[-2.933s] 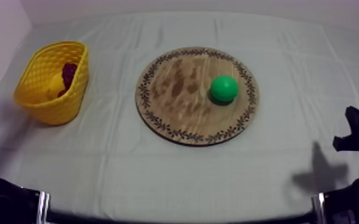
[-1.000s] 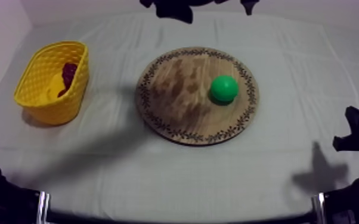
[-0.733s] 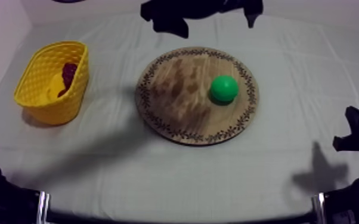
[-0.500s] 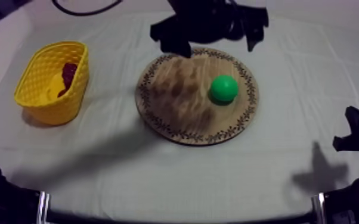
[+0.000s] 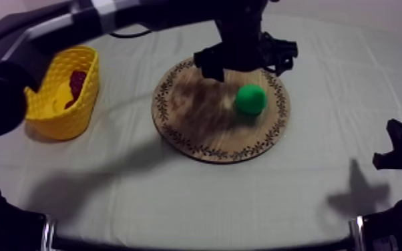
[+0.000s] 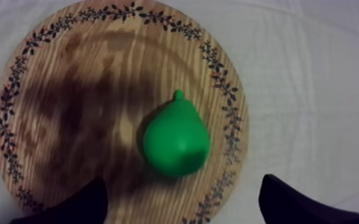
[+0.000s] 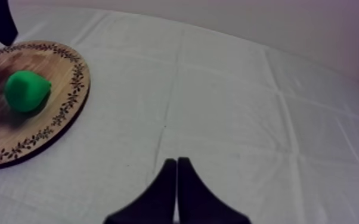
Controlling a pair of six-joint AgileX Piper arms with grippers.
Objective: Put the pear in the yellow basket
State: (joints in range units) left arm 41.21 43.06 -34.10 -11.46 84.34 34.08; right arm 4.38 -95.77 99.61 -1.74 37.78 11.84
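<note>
grey-white cloth (image 5: 177,200) covers the table from edge to edge, creased in a grid of folds. at the middle of the table lies the round wooden board (image 5: 190,133) with a patterned rim. the green pear (image 5: 250,99) lies on its side on the board, close to the right rim. the left arm reaches in from the near left corner, and the left gripper (image 5: 244,67) hangs over the board's far rim, just behind the pear. its two black fingers (image 6: 83,205) are spread wide with nothing between them; from the left wrist the pear shows on the wood ahead of the gap, untouched. the yellow basket (image 5: 57,123) stands near the table's left edge, well apart from the board, with a dark red shape and a yellow one inside, their kinds not clear. the right gripper (image 7: 176,173) sits low by the table's right edge, fingers pressed together into a narrow wedge, gripping nothing, well apart from the board.
</note>
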